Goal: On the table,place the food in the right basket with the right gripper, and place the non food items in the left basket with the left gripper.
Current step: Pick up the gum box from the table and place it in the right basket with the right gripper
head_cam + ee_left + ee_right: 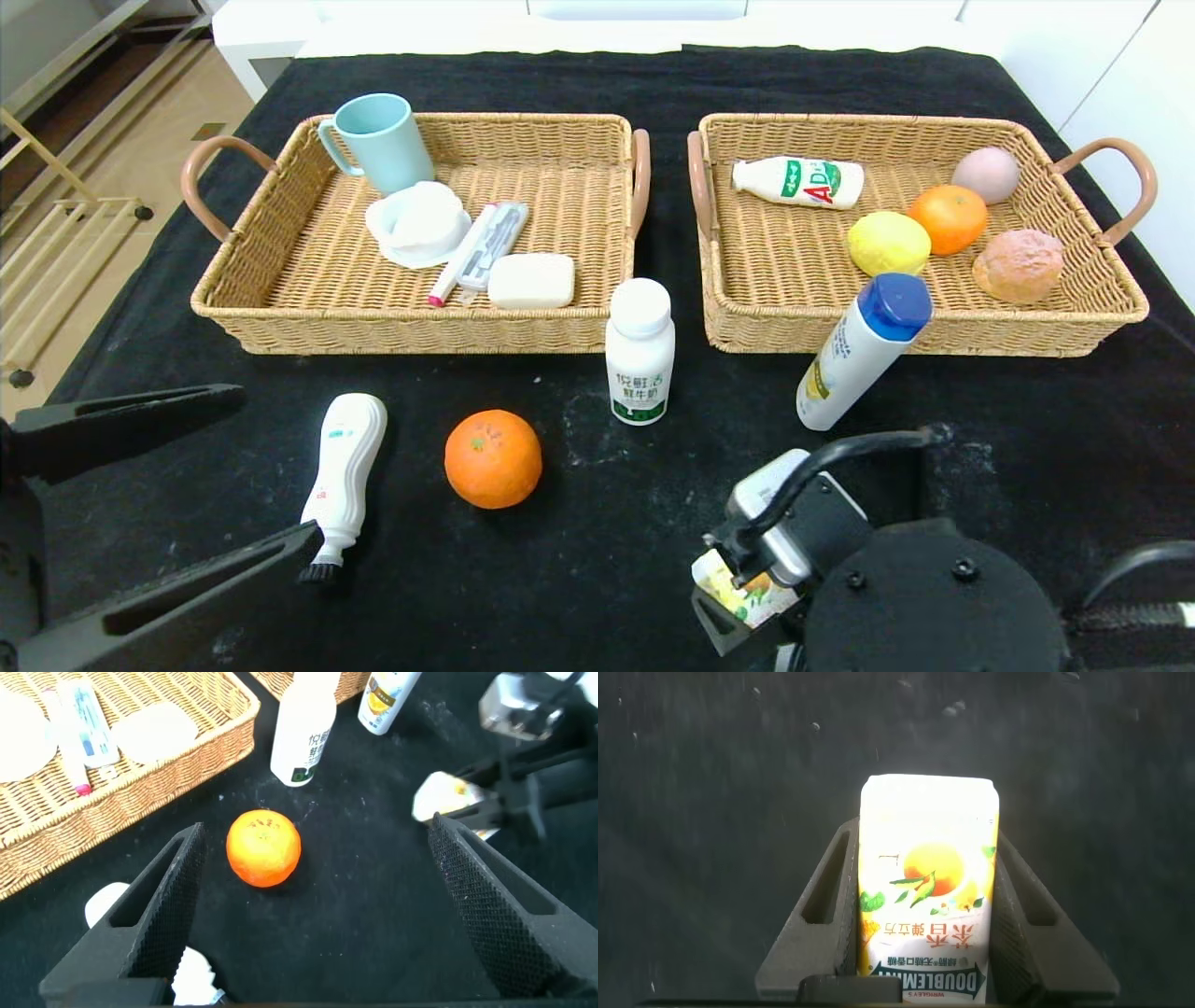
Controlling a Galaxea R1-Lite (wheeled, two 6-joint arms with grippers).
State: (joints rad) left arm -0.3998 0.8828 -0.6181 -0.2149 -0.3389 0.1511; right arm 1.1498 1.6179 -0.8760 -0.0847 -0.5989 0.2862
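My right gripper [738,597] [926,842] is shut on a small yellow-white chewing gum box, low over the table [644,523] near its front edge. My left gripper [275,467] [316,835] stands open at the front left. A wavy white bottle [344,467] with a black brush tip lies beside the left gripper's lower finger, and an orange [493,458] [264,847] sits just ahead of the open fingers. A green-labelled milk bottle [639,353] stands upright between the baskets. A white tube bottle with a blue cap [864,350] stands in front of the right basket [934,338].
The left basket [401,331] holds a teal cup [378,142], a white bowl-like thing, a toothbrush case and a white soap bar. In the right basket lie a small bottle [798,181], a lemon [888,243], an orange, a pale ball and a brown roll.
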